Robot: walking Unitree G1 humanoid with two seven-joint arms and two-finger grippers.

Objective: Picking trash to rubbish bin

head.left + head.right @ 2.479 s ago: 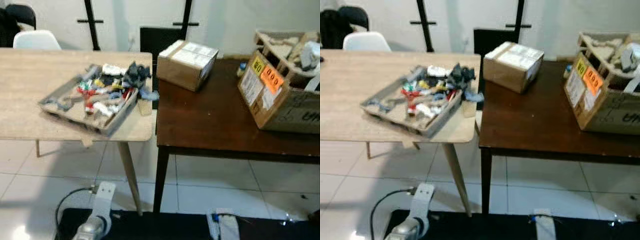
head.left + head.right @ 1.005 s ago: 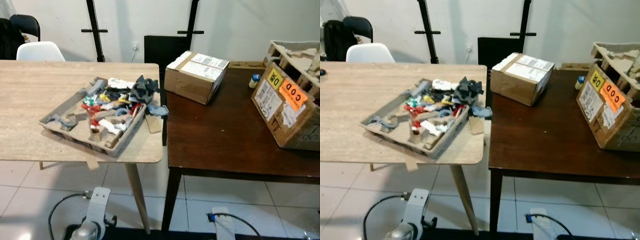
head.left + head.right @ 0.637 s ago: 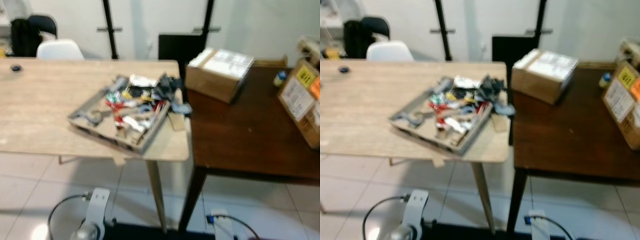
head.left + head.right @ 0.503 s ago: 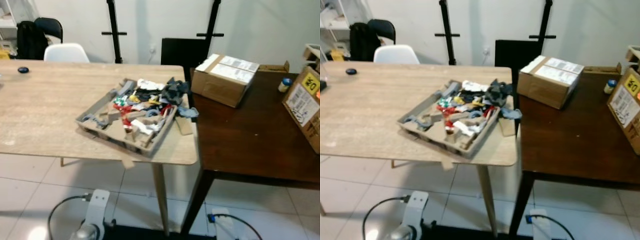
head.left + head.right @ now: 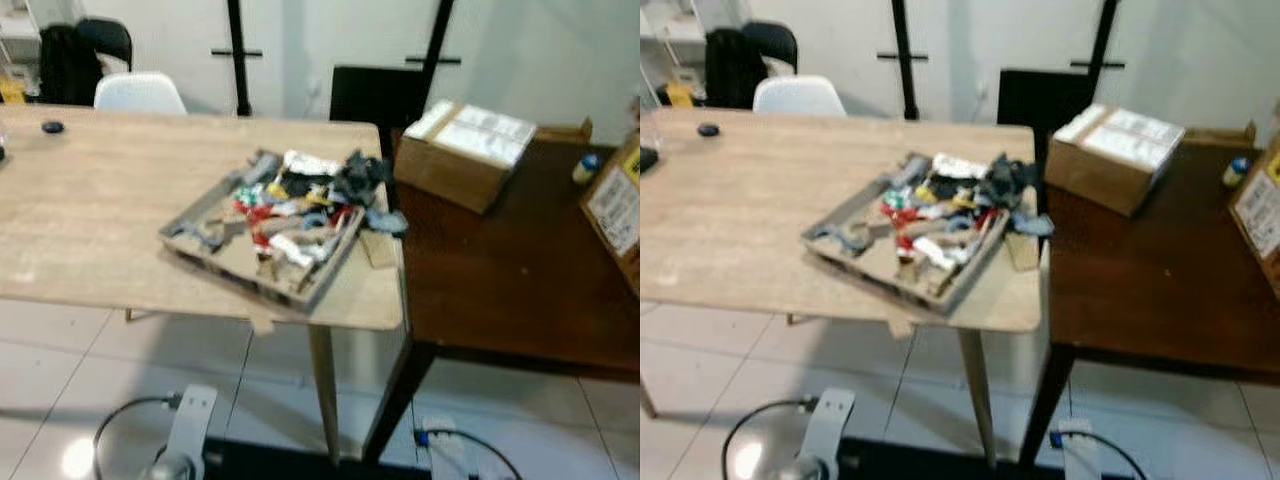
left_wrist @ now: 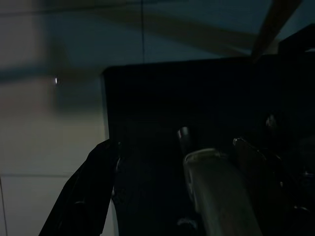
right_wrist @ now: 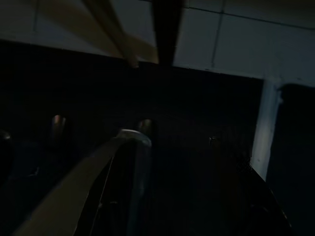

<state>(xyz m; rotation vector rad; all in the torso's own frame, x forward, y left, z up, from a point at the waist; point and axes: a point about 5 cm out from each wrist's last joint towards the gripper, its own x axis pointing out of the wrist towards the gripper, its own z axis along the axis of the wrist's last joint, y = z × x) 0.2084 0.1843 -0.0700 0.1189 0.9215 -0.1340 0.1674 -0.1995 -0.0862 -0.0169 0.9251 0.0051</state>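
**Q:** List what you have, nearest first.

**A:** Item one, my two arms, both hanging idle low by the tiled floor (image 5: pixel 60 350). The left gripper (image 6: pixel 162 196) looks down into shade: I can make out one black finger (image 6: pixel 83 191) standing off to one side of the others, but whether the fingers are wide or narrow I cannot tell. The right gripper (image 7: pixel 128 187) is just as dark, and I cannot tell its state either. Neither holds anything that I can see.

**Q:** And the trash?

**A:** Item two, the light wooden bench (image 5: pixel 90 220). On its right end, close to the corner, lies a grey moulded pulp tray (image 5: pixel 205 215), heaped with mixed scraps (image 5: pixel 290 205): red, white, yellow and dark pieces, too small to name singly. A tan card scrap (image 5: pixel 380 250) lies just beside the tray.

Item three, the dark wooden bench (image 5: pixel 500 270) butted against the first, carrying a sealed cardboard box (image 5: pixel 460 150).

**Q:** How should the step go?

**A:** I judge that I am only approaching. I should square up to the tray's near corner, stop clear of the bench leg (image 5: pixel 322 390), and raise one arm before choosing a loose top piece. I see no rubbish bin yet, so I should find one first.
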